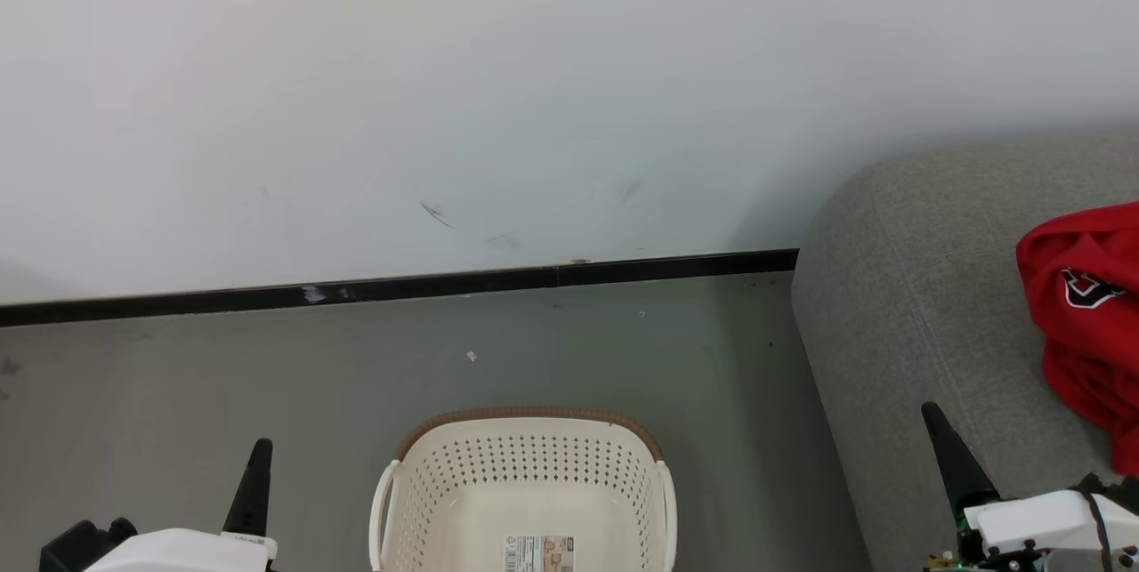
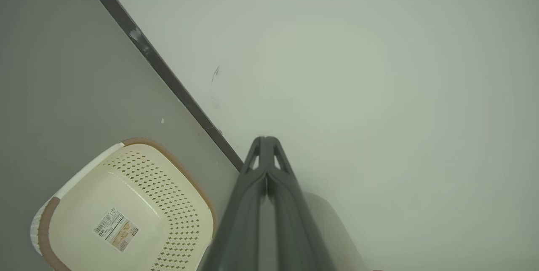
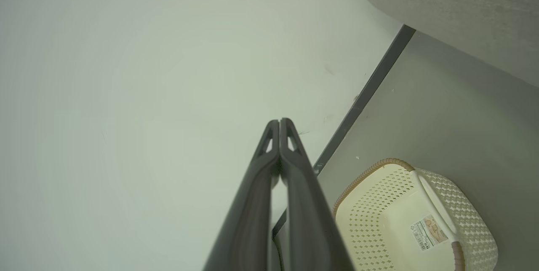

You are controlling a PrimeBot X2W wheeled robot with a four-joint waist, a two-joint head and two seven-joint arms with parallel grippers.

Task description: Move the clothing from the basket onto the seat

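Note:
The cream basket [image 1: 525, 447] with a brown rim stands on the floor at the bottom centre, holding nothing but a label on its bottom; it appears also in the left wrist view [image 2: 168, 203] and the right wrist view [image 3: 379, 195]. Red clothing [image 1: 1090, 323] with a navy-and-white logo lies bunched on the grey seat [image 1: 908, 314] at the right edge. My left gripper [image 1: 256, 456] is shut, left of the basket, its fingers pressed together [image 2: 266, 144]. My right gripper [image 1: 936, 423] is shut over the seat's front part, fingers together [image 3: 279, 125], holding nothing.
A pale wall with a black baseboard [image 1: 400, 287] runs behind the basket. Grey floor [image 1: 178, 394] spreads left of the basket and between it and the seat. A small white scrap [image 1: 472, 357] lies on the floor.

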